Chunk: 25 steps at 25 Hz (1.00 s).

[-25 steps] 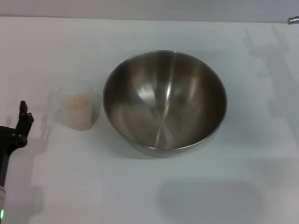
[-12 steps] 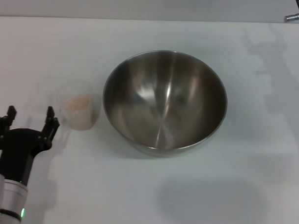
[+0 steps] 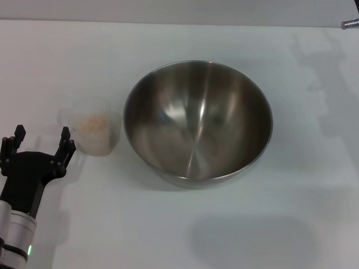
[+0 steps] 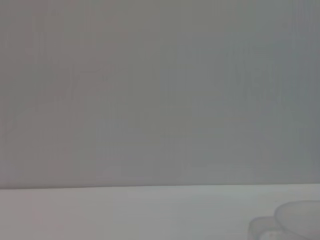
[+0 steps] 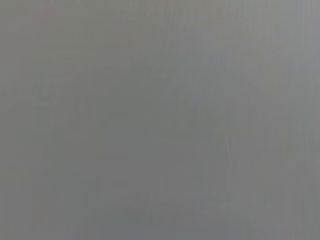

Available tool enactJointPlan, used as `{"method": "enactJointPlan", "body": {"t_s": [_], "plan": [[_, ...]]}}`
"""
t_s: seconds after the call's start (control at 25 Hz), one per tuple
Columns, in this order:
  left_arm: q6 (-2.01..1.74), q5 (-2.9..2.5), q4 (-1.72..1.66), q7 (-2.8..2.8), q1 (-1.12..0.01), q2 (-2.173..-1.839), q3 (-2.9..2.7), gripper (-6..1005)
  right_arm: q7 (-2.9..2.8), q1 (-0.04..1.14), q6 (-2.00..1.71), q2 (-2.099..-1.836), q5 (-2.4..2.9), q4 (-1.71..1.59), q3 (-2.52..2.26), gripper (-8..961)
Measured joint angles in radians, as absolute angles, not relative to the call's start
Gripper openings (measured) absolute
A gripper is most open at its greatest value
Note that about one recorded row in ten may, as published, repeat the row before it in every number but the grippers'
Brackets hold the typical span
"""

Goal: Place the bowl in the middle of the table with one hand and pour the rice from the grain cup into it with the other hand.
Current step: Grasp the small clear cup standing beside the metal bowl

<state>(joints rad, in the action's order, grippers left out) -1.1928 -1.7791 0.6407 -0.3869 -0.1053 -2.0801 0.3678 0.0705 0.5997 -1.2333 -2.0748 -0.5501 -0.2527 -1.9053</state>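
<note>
A plain white table filled the view. A large shiny steel bowl stood upright near its middle. Just beside the bowl, on the robot's left, stood a small clear grain cup holding pale rice, apart from the bowl.

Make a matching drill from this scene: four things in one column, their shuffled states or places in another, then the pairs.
1. shiny stainless-steel mixing bowl
2. small clear plastic grain cup
3. left gripper
4. plain white table

A. open, near the cup, holding nothing
B. holds pale beige rice
C. empty, mid-table
D. bears everything

Pairs: 1-C, 2-B, 3-A, 4-D
</note>
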Motion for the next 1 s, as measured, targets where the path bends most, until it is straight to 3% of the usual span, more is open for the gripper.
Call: {"method": "enactJointPlan", "body": {"t_s": [1.0], "plan": [[-1.132, -1.729, 0.567, -0.361, -0.207, -2.080, 0.382, 681, 0.070, 0.600, -1.220, -2.080, -0.545, -0.253, -1.907, 749]]}}
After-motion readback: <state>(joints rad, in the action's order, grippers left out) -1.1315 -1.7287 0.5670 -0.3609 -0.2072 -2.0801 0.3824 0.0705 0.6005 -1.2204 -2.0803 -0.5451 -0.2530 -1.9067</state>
